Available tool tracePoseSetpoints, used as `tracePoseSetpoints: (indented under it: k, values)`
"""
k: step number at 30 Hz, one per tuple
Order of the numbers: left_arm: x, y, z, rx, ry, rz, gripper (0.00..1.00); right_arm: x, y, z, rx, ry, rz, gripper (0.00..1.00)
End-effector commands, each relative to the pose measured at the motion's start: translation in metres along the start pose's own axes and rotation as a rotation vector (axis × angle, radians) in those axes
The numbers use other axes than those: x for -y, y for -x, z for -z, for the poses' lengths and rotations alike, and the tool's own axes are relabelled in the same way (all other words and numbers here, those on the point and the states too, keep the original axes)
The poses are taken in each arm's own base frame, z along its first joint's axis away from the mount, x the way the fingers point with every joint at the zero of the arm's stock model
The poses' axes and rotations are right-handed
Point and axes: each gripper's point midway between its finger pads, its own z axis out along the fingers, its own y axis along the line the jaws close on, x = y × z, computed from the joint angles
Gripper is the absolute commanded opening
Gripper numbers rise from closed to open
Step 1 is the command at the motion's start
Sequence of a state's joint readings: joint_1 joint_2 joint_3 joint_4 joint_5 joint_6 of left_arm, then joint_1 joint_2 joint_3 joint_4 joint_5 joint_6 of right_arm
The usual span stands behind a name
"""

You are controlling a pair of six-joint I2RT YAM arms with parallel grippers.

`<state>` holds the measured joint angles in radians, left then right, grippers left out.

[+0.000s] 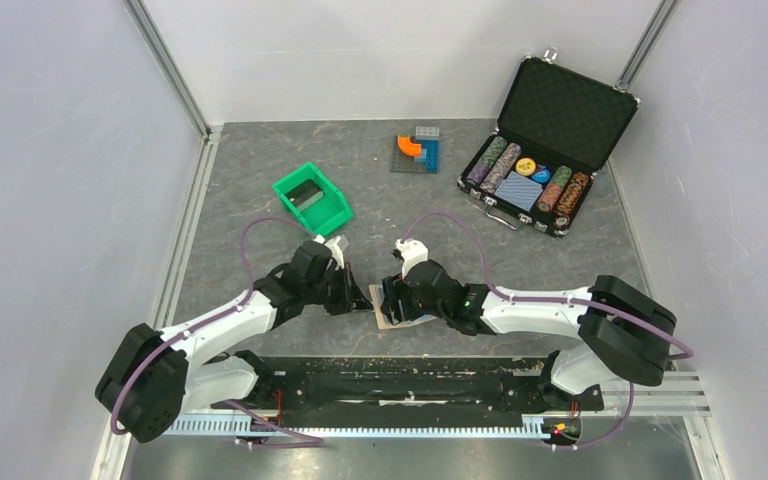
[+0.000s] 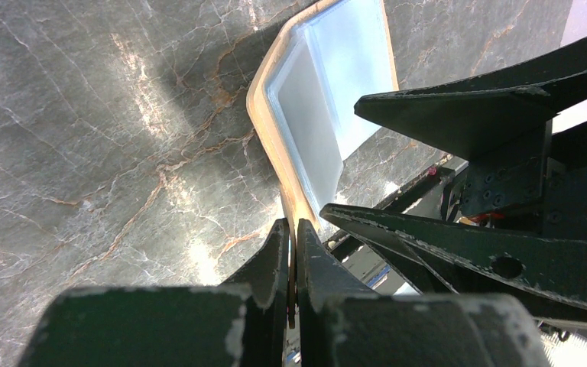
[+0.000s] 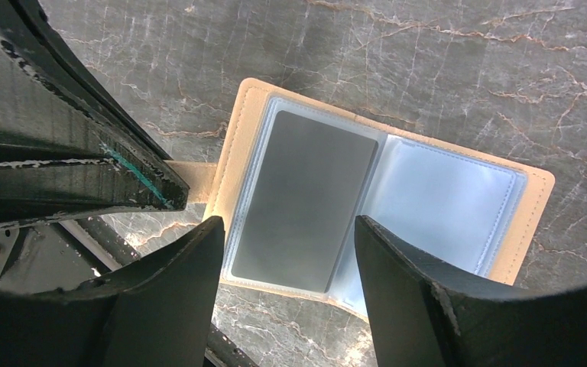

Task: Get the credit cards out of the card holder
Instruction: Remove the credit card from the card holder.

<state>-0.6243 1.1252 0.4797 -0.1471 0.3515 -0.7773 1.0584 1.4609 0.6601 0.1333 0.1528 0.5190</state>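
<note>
- We see the left gripper point(image 2: 290, 246) closed to a narrow slit, pinching the tan edge of the card holder point(image 3: 536, 191) at its strap tab point(image 3: 199, 177).
- The right gripper point(image 3: 288, 229) is spread wide and holds nothing; we cannot tell whether its fingers touch the holder.
- The card holder is held spread open above the desk point(image 3: 466, 69), directly beneath the right gripper and between the two arms.
- A dark grey credit card point(image 3: 302, 199) sits in the pocket nearest the strap tab, its lower end between the right gripper's fingers.
- The other light blue pocket point(image 3: 447, 202) lies just beside that gripper's outer finger.
</note>
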Motion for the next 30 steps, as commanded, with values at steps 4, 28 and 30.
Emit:
tracePoseSetpoints:
  k: [4, 28, 30]
  values:
    - [0.01, 0.001, 0.002, -0.001, -0.04, -0.001, 0.02, -0.007, 0.009, -0.005, 0.013, 0.006, 0.012, 0.67]
    - [0.009, 0.0, 0.001, -0.006, -0.035, -0.005, 0.02, 0.021, 0.026, 0.01, 0.065, -0.176, 0.059, 0.57]
    - [0.009, 0.0, 0.001, -0.005, -0.036, -0.005, 0.02, 0.014, 0.028, 0.012, 0.071, -0.136, 0.077, 0.57]
